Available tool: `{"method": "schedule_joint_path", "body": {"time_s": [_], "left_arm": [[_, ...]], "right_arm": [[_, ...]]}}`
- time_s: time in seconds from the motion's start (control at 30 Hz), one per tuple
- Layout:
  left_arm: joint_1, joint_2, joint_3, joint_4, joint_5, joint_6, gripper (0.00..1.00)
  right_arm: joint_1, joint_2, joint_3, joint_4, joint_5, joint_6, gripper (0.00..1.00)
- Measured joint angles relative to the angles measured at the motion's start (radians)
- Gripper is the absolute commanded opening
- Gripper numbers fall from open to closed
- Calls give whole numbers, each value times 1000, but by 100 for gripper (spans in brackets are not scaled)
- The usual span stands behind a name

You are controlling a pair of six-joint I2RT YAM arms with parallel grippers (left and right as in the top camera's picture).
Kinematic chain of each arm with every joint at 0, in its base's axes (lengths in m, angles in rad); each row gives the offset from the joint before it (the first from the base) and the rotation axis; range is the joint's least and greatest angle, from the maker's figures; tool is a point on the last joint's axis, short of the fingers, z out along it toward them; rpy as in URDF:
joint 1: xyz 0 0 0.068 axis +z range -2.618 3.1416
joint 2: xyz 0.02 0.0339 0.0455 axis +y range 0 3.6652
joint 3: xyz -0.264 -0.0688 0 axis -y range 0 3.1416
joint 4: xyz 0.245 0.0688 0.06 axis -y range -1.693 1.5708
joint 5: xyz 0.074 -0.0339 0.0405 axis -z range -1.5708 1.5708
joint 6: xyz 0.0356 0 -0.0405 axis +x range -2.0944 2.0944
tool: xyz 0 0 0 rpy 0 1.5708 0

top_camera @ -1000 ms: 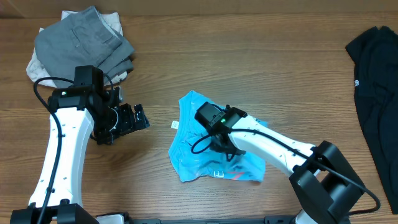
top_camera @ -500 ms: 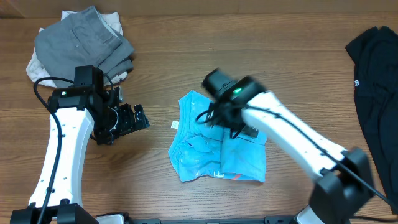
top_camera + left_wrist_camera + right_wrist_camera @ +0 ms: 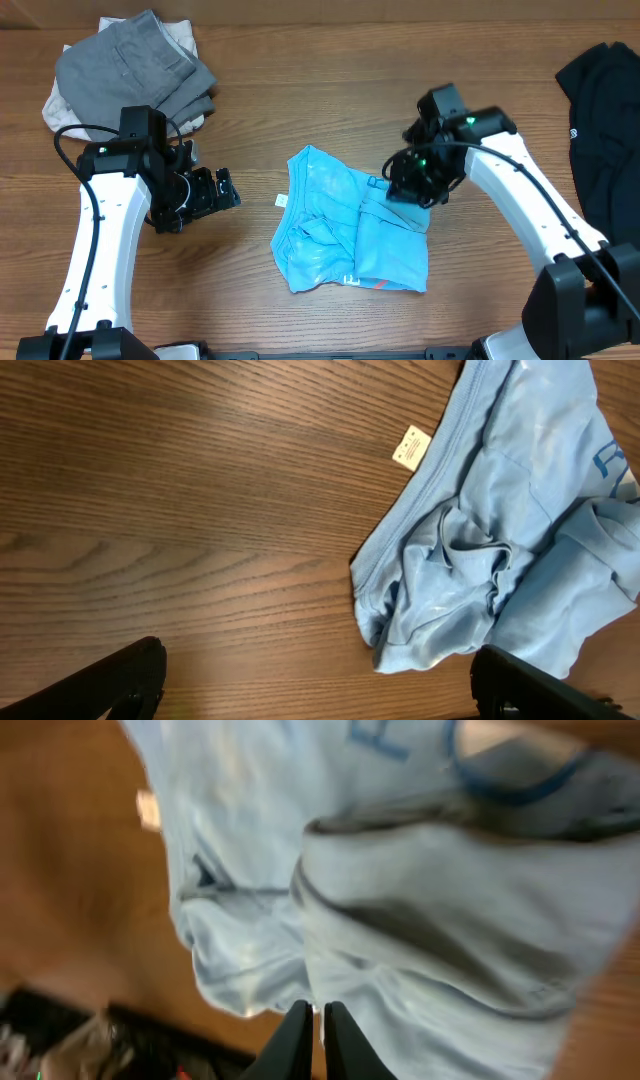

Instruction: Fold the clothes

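- The light blue T-shirt (image 3: 340,240) lies crumpled on the wooden surface (image 3: 330,90), toward its near edge, with a small white tag (image 3: 281,201) at the shirt's left side.
- Left of the T-shirt and apart from it, the left gripper (image 3: 228,188) hovers with its jaws spread wide and empty.
- At the T-shirt's far right edge, the right gripper (image 3: 318,1015) has its jaws pressed together; I cannot tell whether they pinch cloth.
- Far left of the T-shirt, a grey garment (image 3: 135,65) lies on an off-white garment (image 3: 55,108).
- Far right of the T-shirt lies a black garment (image 3: 605,130).
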Motion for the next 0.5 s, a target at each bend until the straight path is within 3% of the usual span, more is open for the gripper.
{"method": "schedule_joint_path", "body": {"time_s": [0.27,0.5], "left_arm": [[0,0,0,0,0,0,100],[0,0,0,0,0,0,100]], "right_arm": [[-3,0,-304,365,-275,-84,18],[-3,48,-393,653,-354,-18,19]]}}
